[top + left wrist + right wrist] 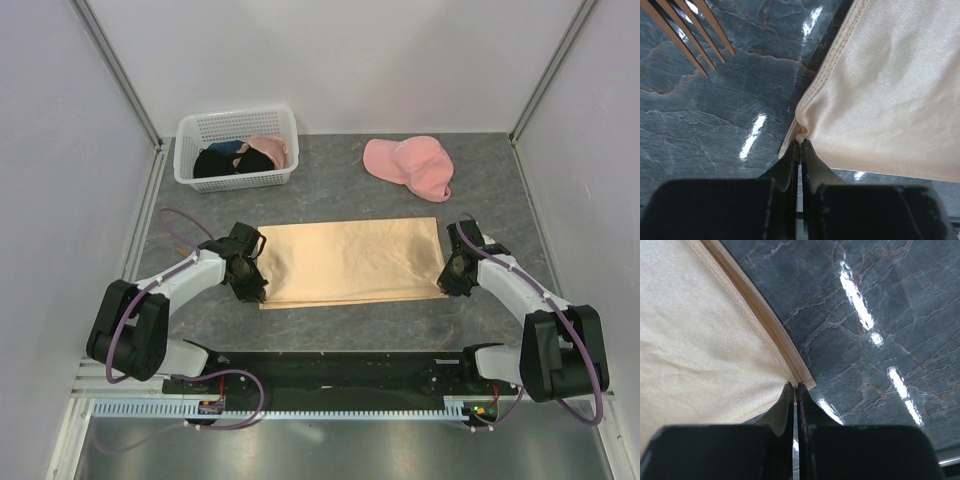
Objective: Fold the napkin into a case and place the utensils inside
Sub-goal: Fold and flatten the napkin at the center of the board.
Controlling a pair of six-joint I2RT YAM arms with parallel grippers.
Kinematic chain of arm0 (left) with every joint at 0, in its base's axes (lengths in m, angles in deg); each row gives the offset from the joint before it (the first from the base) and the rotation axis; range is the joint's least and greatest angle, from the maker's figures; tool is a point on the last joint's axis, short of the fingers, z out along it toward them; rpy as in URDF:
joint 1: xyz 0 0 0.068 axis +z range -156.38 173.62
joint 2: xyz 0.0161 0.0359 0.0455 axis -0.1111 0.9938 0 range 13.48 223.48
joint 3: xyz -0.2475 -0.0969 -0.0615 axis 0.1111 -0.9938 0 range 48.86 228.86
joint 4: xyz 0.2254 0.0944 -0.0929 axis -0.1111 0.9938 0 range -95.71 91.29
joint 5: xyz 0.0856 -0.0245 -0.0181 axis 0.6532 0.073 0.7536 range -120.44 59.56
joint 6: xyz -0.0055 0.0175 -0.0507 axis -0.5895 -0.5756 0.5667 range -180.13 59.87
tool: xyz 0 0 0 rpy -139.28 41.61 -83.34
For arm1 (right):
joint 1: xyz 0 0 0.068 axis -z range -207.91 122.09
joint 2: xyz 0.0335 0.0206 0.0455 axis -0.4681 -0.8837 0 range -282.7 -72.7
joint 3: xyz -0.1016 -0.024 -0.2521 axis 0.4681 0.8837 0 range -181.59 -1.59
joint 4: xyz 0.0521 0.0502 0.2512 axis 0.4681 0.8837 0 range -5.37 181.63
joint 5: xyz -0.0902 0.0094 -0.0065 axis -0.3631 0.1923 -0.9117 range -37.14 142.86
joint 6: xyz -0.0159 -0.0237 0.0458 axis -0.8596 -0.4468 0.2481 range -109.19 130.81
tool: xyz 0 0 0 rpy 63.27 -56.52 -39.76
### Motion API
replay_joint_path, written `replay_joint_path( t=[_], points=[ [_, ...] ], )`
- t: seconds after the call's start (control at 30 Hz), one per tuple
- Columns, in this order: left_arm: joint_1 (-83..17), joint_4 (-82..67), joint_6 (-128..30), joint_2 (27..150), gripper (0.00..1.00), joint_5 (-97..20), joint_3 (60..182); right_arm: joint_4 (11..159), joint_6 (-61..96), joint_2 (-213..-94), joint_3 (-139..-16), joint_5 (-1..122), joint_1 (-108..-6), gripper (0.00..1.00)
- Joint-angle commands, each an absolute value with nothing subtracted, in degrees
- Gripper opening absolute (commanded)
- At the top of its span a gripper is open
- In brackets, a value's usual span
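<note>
Looking at the napkin [350, 262] spread flat on the desk [330, 190]. Clamped tight at both near corners, left claw [801, 145] and right claw [795, 387] one each, probably to lay that edge down evenly, finishing a fold. Spotted a fork [690, 35] near the left corner.

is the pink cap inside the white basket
No, the pink cap lies on the table, to the right of the white basket and apart from it.

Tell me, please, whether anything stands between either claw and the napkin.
Nothing visible does: the left claw and right claw are each shut on a near corner of the napkin.
</note>
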State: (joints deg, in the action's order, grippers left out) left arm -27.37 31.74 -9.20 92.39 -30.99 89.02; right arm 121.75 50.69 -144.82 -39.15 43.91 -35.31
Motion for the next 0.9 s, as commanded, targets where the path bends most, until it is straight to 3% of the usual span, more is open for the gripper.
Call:
replay_joint_path(
  t=[0.0, 0.4, 0.87],
  points=[
    [-27.2, 33.3, -7.8, 93.9, 0.02, -27.2, 87.9, 121.3, 51.1, -146.3, -37.9, 38.1, -35.0, 0.0],
    [-27.3, 32.6, -6.4, 93.9, 0.02, -26.7, 86.0, 120.5, 51.2, -147.5, -37.6, 36.6, -35.0, 0.0],
    [-27.3, 34.4, -3.4, 84.2, 0.02, -26.5, 83.6, 119.6, 51.3, -147.8, -36.8, 37.3, -34.9, 0.02]
  ],
)
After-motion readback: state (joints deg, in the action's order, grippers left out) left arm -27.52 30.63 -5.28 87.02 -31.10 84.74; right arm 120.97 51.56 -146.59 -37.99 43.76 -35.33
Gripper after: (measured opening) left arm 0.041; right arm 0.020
